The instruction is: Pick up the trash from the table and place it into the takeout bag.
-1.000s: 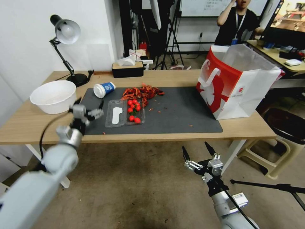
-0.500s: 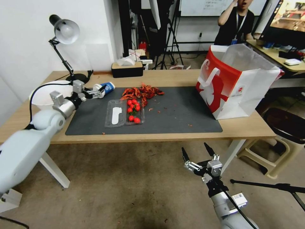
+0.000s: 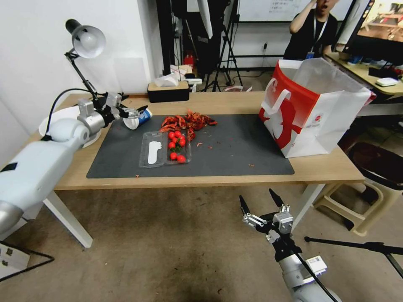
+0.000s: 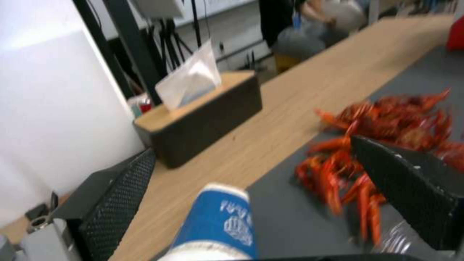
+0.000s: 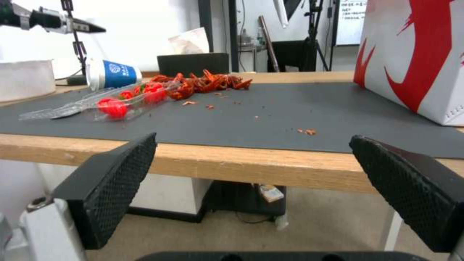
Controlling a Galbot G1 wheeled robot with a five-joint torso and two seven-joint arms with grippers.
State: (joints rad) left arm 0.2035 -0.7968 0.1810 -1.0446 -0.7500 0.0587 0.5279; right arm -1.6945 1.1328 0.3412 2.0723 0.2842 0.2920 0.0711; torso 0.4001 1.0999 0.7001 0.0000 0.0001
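Hovering: left gripper (image 3: 133, 111), fingers spread, straddles the blue-and-white paper cup (image 3: 137, 118) lying on its side at the mat (image 3: 235, 155) corner | right gripper (image 3: 262, 204), jaws wide apart, hangs in front of the table (image 3: 235, 179) edge | takeout bag (image 3: 319, 117) stands upright at the mat's right end

Blue-and-white paper cup (image 4: 216, 224) with a white emblem, lettering illegible, takeout bag (image 3: 312, 111) logo unreadable
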